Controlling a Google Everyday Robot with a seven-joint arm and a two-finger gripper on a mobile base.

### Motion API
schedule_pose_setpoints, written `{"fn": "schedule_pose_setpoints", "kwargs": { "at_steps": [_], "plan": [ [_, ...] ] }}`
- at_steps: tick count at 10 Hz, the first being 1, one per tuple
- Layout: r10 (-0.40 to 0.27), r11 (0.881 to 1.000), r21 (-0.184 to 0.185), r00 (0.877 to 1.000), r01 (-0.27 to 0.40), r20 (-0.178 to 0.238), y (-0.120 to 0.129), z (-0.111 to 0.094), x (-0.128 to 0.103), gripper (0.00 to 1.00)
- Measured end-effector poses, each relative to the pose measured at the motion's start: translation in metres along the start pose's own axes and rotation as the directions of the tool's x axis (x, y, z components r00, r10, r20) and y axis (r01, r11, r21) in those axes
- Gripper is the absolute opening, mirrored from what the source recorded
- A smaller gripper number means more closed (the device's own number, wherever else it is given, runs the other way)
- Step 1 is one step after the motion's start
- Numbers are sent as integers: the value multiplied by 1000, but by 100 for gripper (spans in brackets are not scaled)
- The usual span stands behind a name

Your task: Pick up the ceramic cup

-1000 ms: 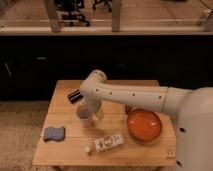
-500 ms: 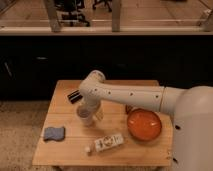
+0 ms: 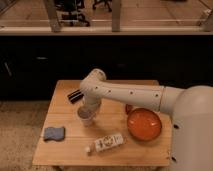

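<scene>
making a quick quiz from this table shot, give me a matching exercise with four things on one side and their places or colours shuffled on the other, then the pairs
Things:
1. ceramic cup
2. sponge
3. orange bowl
4. white bottle

Descriptions:
A. lying on its side near the table's front edge
B. widest item, at the right of the table
C. blue-grey, flat, at the left of the table
D. small and whitish, directly under the gripper

The gripper is at the cup, near the middle of the table.

Pairs: 1-D, 2-C, 3-B, 4-A
</scene>
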Motion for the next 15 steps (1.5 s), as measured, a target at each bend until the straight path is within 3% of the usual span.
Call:
{"fn": "schedule_pose_setpoints", "kwargs": {
  "at_steps": [1, 3, 5, 15],
  "plan": [
    [3, 1000, 0, 1000, -3, 0, 0, 0, 2, 27],
    [1, 1000, 3, 1000, -1, -3, -3, -6, 9, 9],
    [-2, 1000, 3, 1000, 2, -8, -6, -25, 25, 0],
    [4, 1000, 25, 1000, -3, -17, -14, -52, 57, 0]
  ]
}}
